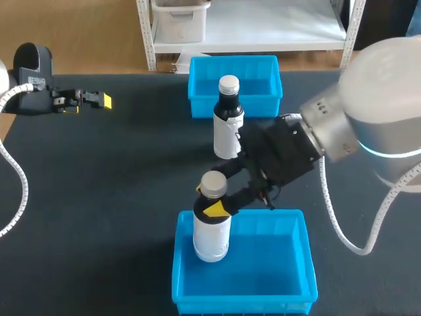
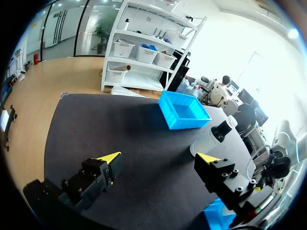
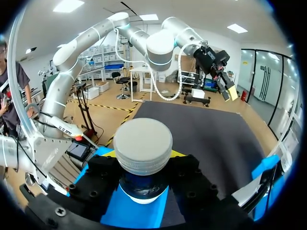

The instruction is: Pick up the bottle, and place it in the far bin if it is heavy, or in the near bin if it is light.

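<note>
Counted: 2 dark bottles w/ white labels and pale screw caps, 2 blue plastic bins, 2 grippers.

The held bottle (image 1: 211,230) is clamped at the neck, just under the cap, by the right gripper (image 1: 209,199), w/ its yellow-tipped fingers pressed on from two sides. Its long axis is vertical, cap up. The lower part is seen inside the near bin (image 1: 276,263), close to the wall farthest from the arm. Whether the base touches the bin floor can't be told. Most of the bin floor on the arm's side of the bottle is left open.

The second bottle (image 1: 227,125) is stood upright, cap up, on the black table mat (image 1: 118,184), just beyond the right gripper. It is near the front wall of the far bin (image 1: 260,82), but outside it.

The left gripper (image 1: 99,100) is spread wide w/ nothing between its fingers. It is placed well apart from the right gripper, over bare mat. Ahead of it, a broad stretch of mat is open up to the far bin and the second bottle.
</note>
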`<state>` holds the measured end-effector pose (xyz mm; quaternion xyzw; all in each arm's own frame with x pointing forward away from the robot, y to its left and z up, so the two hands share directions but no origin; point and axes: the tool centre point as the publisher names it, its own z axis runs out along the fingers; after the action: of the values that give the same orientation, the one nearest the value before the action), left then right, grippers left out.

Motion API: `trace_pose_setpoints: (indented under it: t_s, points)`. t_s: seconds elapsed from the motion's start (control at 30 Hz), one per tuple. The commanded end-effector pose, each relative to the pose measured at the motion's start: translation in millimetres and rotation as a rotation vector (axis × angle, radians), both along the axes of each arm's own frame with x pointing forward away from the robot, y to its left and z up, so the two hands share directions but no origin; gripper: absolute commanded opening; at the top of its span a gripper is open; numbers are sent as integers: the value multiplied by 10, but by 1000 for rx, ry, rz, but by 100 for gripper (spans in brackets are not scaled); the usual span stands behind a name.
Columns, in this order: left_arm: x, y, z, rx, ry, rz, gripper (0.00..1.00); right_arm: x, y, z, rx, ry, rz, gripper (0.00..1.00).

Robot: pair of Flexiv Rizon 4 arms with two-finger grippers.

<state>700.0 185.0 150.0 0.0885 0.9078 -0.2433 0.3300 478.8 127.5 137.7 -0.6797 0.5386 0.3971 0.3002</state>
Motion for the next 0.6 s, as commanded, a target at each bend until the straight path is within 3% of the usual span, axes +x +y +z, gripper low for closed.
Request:
trace_pose_setpoints:
  t_s: [0.03,0.37,0.4,0.43,0.47,0.5,0.57,0.6]
  points:
    - [0,0,0,0,0,0,100,40,30,-23,-17,8,11,0]
    - [0,0,0,0,0,0,100,38,47,-66,-60,9,31,0]
    - [0,0,0,0,0,0,100,37,48,-68,-61,10,32,4]
    - [0,0,0,0,0,0,100,36,49,-71,-61,11,33,11]
    - [0,0,0,0,0,0,100,35,51,-74,-61,13,35,29]
    - [0,0,0,0,0,0,100,33,52,-76,-62,15,37,39]
    - [0,0,0,0,0,0,100,31,55,-82,-63,18,39,49]
    - [0,0,0,0,0,0,100,30,56,-86,-63,21,41,73]
